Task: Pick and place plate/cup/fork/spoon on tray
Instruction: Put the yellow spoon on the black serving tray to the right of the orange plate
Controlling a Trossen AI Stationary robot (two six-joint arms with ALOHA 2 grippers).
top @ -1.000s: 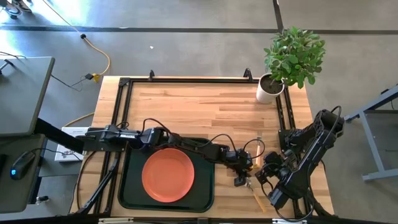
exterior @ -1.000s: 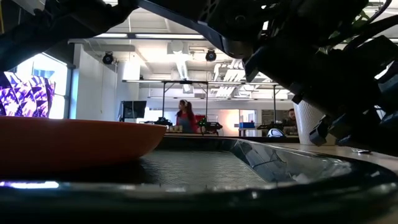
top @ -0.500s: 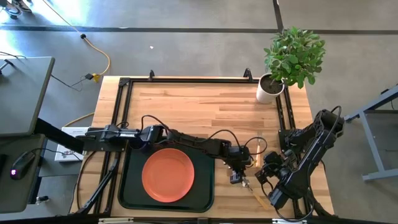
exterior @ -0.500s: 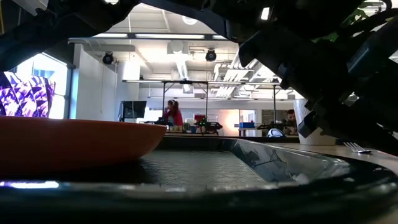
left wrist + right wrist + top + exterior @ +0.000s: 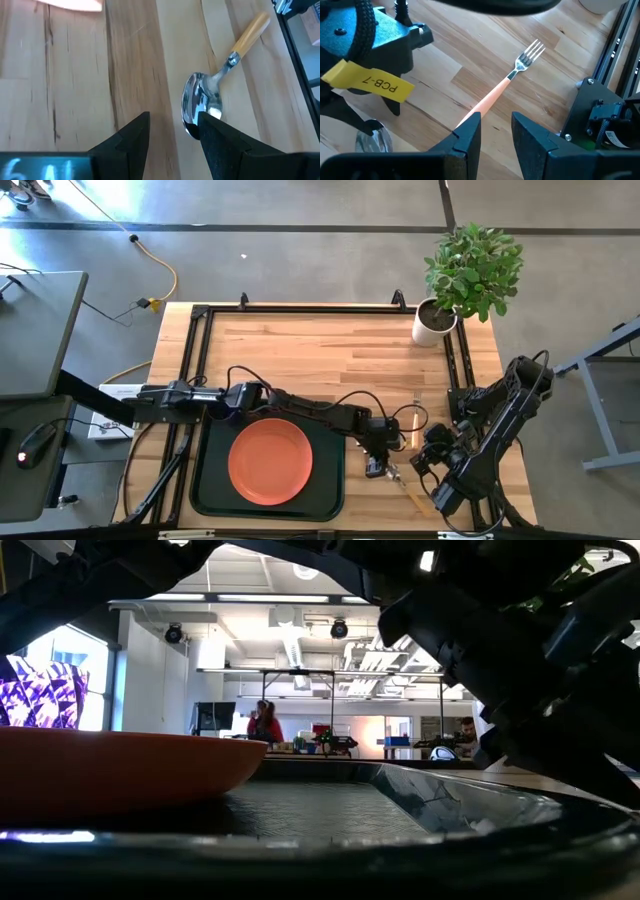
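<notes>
The orange-red plate (image 5: 270, 460) lies flat on the dark tray (image 5: 325, 495) at the table's near left. My left gripper (image 5: 378, 468) reaches across the tray's right rim and is open over the wood. The spoon (image 5: 202, 100) lies flat on the table, its silver bowl just beside one fingertip (image 5: 212, 122); I cannot tell whether they touch. The fork (image 5: 505, 82) lies flat on the table, tines toward the far edge. My right gripper (image 5: 496, 132) is open above its orange handle, near the right edge. The cup is not in view.
A white plant pot (image 5: 433, 325) with a green plant stands at the far right corner. Black frame rails (image 5: 455, 370) run along the table's edges. Bare wood (image 5: 320, 355) lies beyond the tray. People show in the room behind the table (image 5: 262, 725).
My left gripper has shifted a little toward the table's left edge, beside the spoon. In the low view the arm now covers the fork that showed before.
</notes>
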